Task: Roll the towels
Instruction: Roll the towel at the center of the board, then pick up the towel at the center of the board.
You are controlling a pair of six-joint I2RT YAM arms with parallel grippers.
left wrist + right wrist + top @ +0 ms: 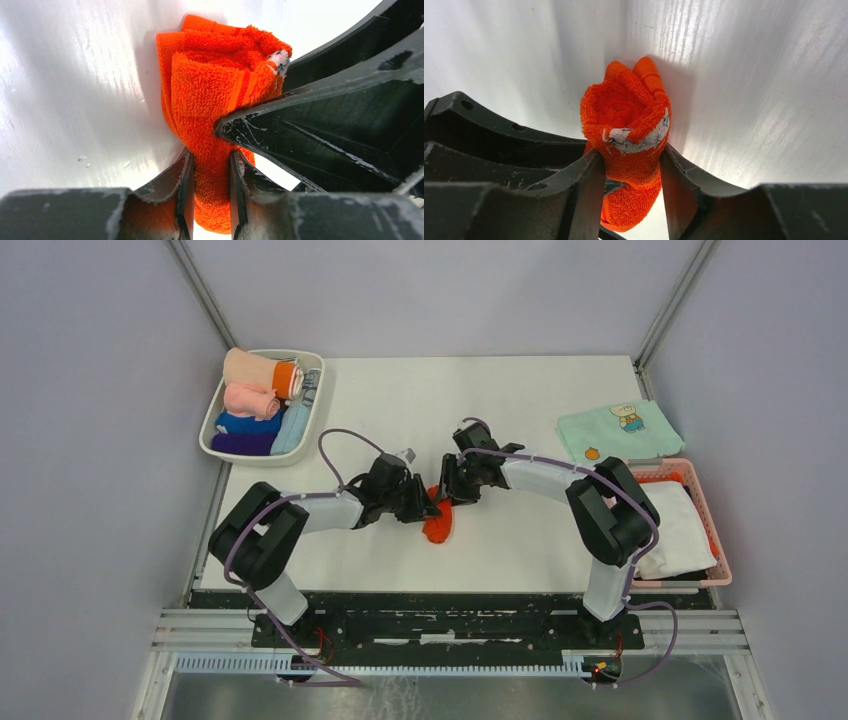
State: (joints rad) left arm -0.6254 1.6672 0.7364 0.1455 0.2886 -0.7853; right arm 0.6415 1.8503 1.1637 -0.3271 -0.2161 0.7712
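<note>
red-orange terry-cloth towel point(438, 526) lies near the middle of the white tabletop point(380, 400), wound into a loose, lumpy roll and caught between both arms. the left gripper point(207, 172) pinches a thin lower fold of it, jaws nearly together. the right gripper point(630, 160) has the thicker end of the roll between its fingers, cloth touching both, just below the small white sewn-in label point(636, 139). the main risk, as i judge it, is the roll springing open: the outer layer looks slack and nothing pins its free edge, so an uneven release could let the soft pile unwind or flop sideways. pulling the two ends apart could also stretch the coil into a twist. both arms' black fingers crowd close together, so a careless withdrawal could snag a loop of cloth and drag the towel across the tabletop.
</note>
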